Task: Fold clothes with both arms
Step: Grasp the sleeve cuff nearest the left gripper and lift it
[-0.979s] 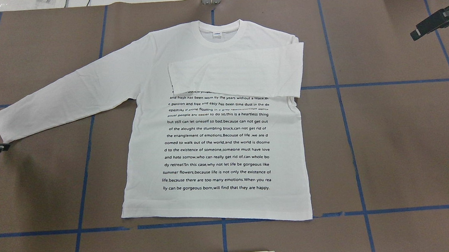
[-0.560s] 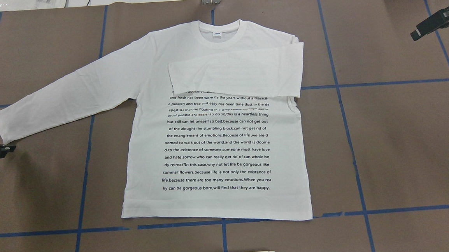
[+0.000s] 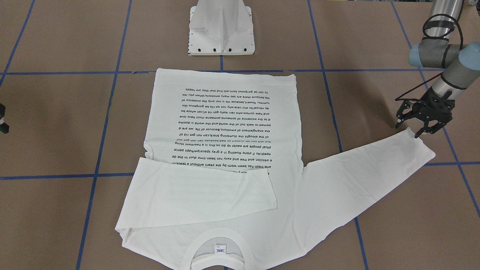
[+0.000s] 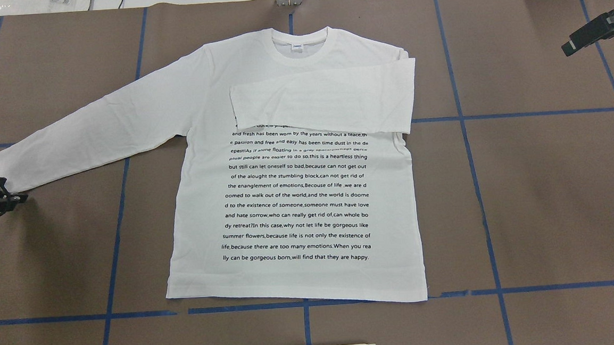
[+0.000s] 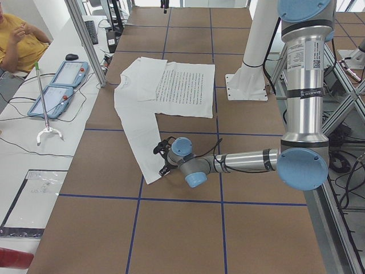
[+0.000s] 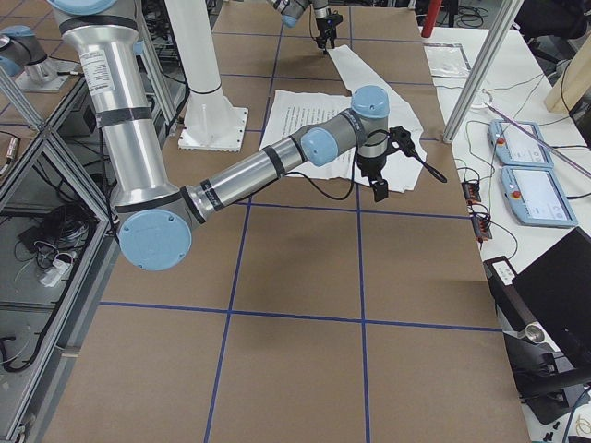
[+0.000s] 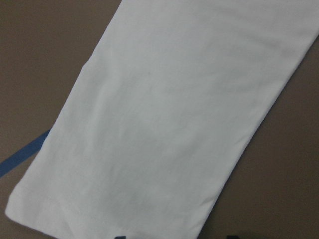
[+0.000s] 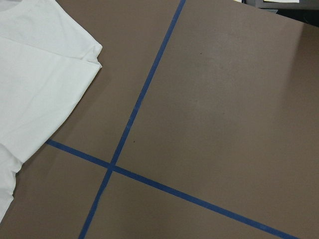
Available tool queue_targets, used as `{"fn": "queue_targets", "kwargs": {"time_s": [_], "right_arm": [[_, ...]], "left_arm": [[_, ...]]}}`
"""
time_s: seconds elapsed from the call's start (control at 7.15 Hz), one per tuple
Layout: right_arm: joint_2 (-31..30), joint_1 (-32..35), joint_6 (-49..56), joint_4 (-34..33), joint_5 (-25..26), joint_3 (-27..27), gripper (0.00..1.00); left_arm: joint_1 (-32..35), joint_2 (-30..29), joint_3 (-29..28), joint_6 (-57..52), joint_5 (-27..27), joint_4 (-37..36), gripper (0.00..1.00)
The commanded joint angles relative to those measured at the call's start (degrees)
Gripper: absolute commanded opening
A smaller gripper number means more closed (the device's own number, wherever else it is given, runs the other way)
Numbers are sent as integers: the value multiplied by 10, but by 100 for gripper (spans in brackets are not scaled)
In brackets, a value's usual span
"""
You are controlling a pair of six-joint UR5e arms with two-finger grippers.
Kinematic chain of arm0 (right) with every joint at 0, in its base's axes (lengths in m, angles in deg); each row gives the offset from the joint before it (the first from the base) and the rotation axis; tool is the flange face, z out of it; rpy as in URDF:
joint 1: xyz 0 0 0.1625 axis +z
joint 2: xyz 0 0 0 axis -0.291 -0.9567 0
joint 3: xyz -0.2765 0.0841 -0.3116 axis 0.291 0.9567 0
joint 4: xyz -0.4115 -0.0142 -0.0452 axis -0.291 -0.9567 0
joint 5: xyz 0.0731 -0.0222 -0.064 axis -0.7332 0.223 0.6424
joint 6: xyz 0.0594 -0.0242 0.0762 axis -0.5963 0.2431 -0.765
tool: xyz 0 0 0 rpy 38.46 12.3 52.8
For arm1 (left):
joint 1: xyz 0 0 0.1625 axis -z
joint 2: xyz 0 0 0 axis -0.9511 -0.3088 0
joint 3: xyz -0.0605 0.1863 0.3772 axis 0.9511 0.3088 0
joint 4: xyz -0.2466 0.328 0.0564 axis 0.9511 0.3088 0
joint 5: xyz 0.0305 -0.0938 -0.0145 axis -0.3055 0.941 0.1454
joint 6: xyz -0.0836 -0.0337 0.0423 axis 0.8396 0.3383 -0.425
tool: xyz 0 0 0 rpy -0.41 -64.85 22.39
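Left hand (image 3: pixel 408 130), spread open, hovers at the outstretched sleeve's cuff (image 3: pixel 423 147). I judge the T-shirt (image 3: pixel 225 123) light, limp cotton: pinch both cuff layers.

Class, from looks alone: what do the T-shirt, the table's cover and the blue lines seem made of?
T-shirt: soft matte knit, probably cotton; it lies limp, lightly creased, collar ribbed. Table cover: matte brown sheet, perhaps paper or card; flat, no shine. Blue lines: likely stuck-on tape; one shows a small break.
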Motion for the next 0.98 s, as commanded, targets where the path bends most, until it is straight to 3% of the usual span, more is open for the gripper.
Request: {"fn": "queue_targets", "kwargs": {"time_s": [0.0,0.14,0.28,0.84], "right_arm": [[0,0,-1,0,0,0,100],[0,0,-1,0,0,0,100],[0,0,-1,0,0,0,100],[0,0,-2,0,0,-3,100]], "left_arm": [[1,-5,-7,2,1,2,51],[1,-2,-7,-1,1,3,20],[2,1,-6,-5,3,3,0],[9,1,-1,-5,6,2,0]]}}
